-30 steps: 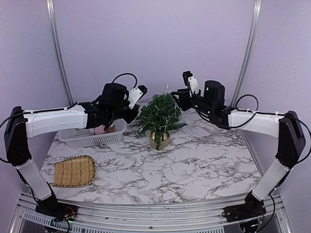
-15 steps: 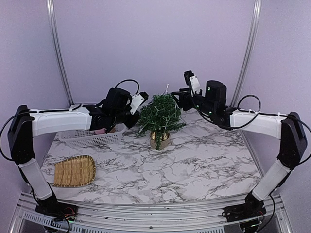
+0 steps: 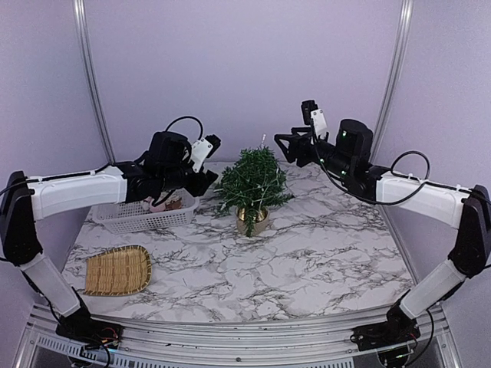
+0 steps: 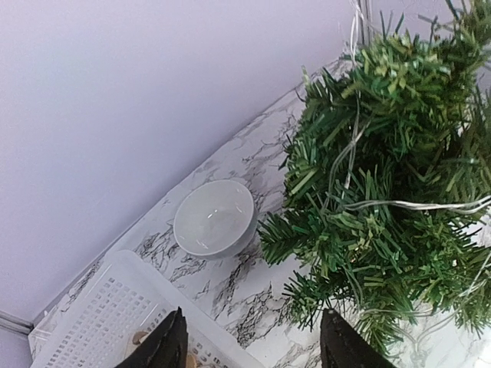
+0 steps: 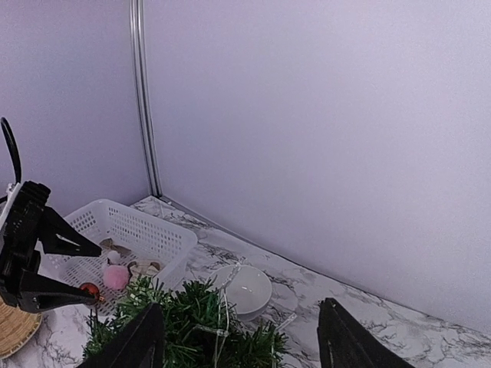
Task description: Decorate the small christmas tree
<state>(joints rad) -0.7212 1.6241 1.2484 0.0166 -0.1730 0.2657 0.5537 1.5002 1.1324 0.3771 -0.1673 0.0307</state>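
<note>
The small christmas tree (image 3: 252, 180) stands in its tan pot (image 3: 252, 221) at the back middle of the marble table, with a thin clear light string (image 4: 399, 204) draped over its branches. My left gripper (image 3: 212, 162) hovers just left of the tree, open, with nothing between its fingers (image 4: 174, 342). In the right wrist view a small red ball (image 5: 90, 290) sits in the white basket, by the left gripper's (image 5: 57, 267) lower fingertip. My right gripper (image 3: 286, 148) is raised above and right of the treetop, open and empty.
A white plastic basket (image 3: 146, 216) left of the tree holds a pink pom-pom (image 5: 116, 277) and other small ornaments. A white bowl (image 4: 215, 217) sits behind the tree near the back wall. A wicker tray (image 3: 117, 270) lies at the front left.
My left gripper reached toward the tree, then opened and drew back a little to the left. My right gripper opened wider and lifted up and to the right, away from the treetop.
</note>
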